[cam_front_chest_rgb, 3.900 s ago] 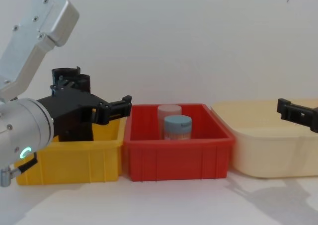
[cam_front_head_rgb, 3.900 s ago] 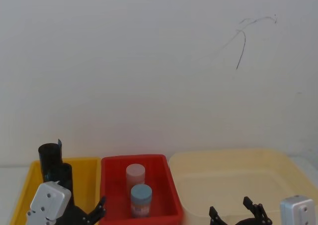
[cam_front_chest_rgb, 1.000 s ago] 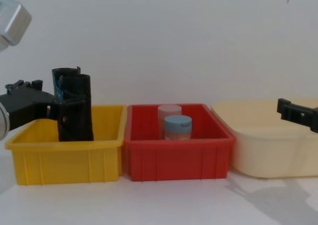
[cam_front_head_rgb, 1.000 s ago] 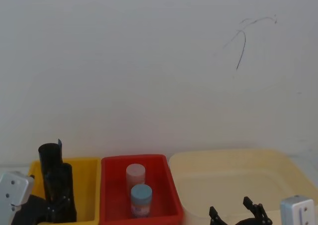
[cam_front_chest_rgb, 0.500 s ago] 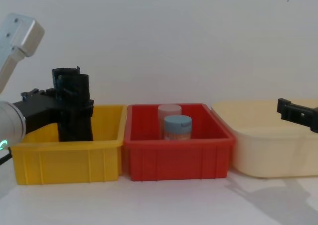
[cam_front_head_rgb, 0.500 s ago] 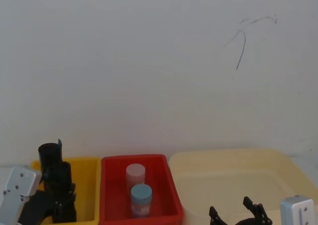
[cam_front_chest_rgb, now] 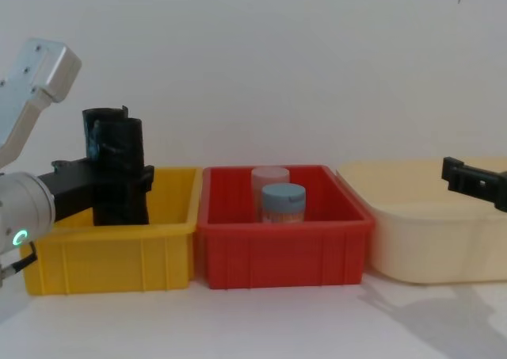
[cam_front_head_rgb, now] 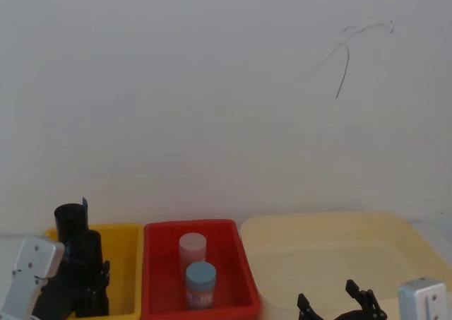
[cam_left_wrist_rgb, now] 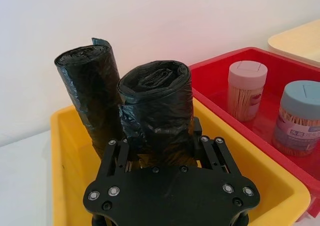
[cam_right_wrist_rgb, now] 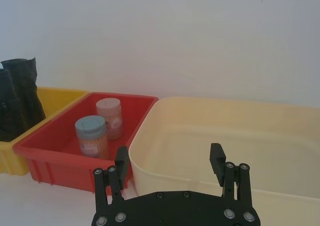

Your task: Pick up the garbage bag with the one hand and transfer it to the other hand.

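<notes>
Two black crinkled rolls stand in the yellow bin (cam_front_chest_rgb: 111,252). The nearer one is the garbage bag (cam_left_wrist_rgb: 155,101) (cam_front_chest_rgb: 123,157) (cam_front_head_rgb: 88,253); the taller second roll (cam_left_wrist_rgb: 87,91) (cam_front_head_rgb: 69,221) stands just behind it. My left gripper (cam_left_wrist_rgb: 159,136) (cam_front_chest_rgb: 119,183) has reached into the bin, with its fingers pressed against both sides of the garbage bag, which stands upright on the bin floor. My right gripper (cam_right_wrist_rgb: 170,158) (cam_front_head_rgb: 337,300) hangs open and empty over the near edge of the cream tub (cam_right_wrist_rgb: 210,136).
A red bin (cam_front_chest_rgb: 285,252) between the yellow bin and the cream tub (cam_front_chest_rgb: 436,240) holds a blue-lidded jar (cam_front_chest_rgb: 283,203) and a pink-lidded jar (cam_front_chest_rgb: 269,175). A white wall rises close behind all three containers.
Over the last seconds my left gripper swung from in front of the bins into the yellow bin and settled around the nearer roll. The right gripper stayed still.
</notes>
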